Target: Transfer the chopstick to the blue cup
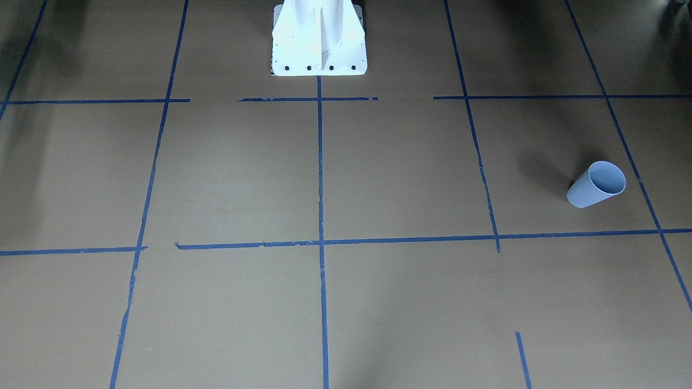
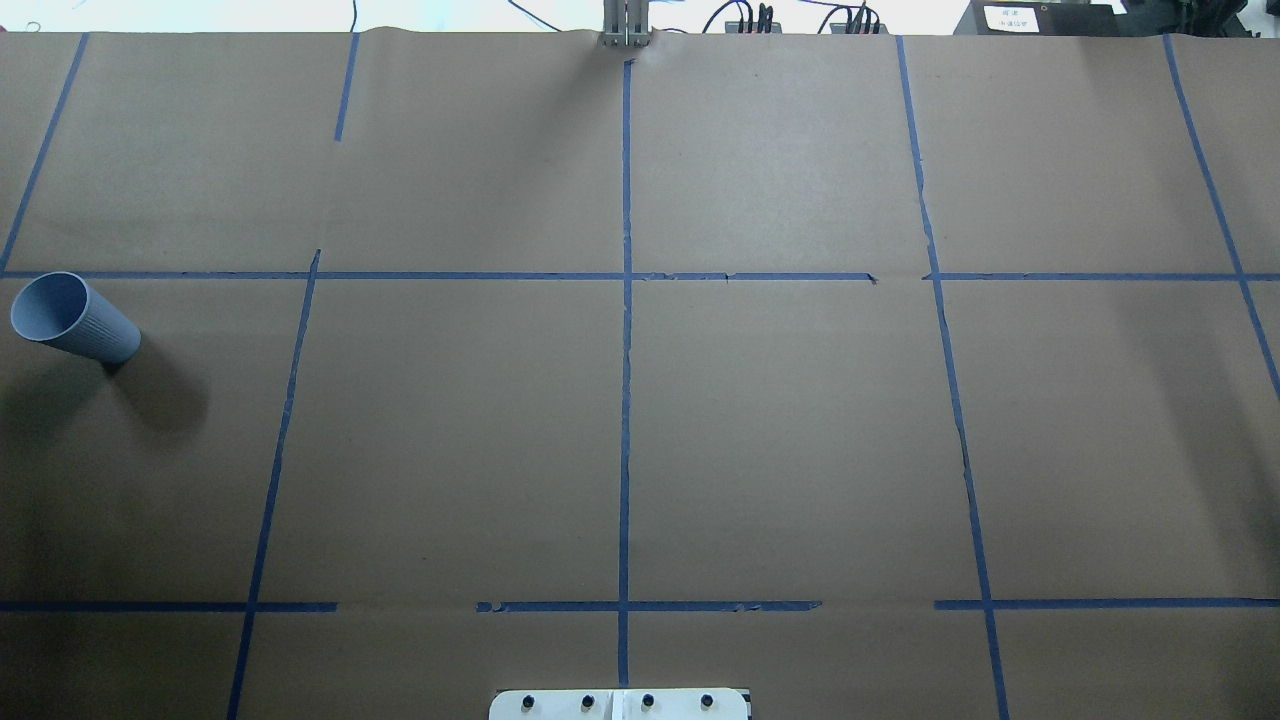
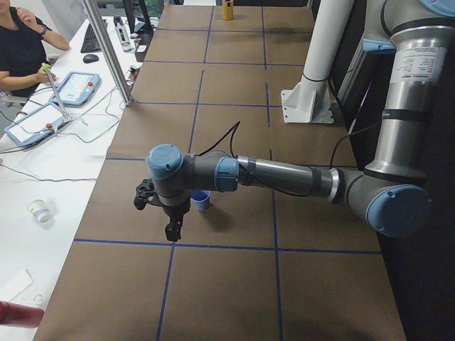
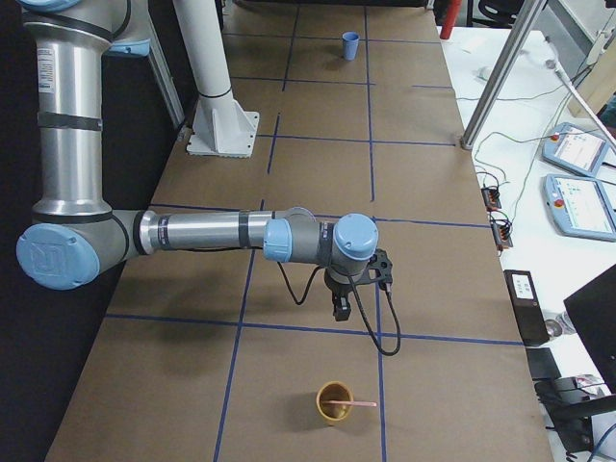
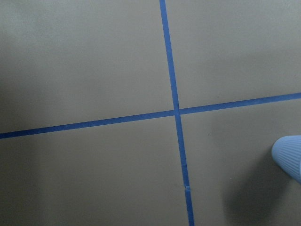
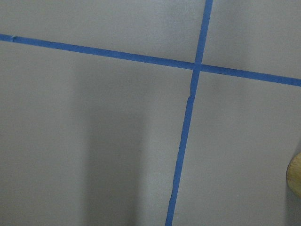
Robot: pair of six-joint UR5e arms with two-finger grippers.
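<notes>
The blue cup stands upright on the brown table at the robot's left end, also in the overhead view, the exterior left view and the exterior right view; its side shows in the left wrist view. A pale pink chopstick rests in a tan cup at the right end. My left gripper hangs above the table just beside the blue cup. My right gripper hangs short of the tan cup. I cannot tell whether either is open or shut.
The white robot base stands at the table's middle edge. Blue tape lines grid the table. An operator and teach pendants are on the side table beyond the far edge. The tan cup's side edges the right wrist view.
</notes>
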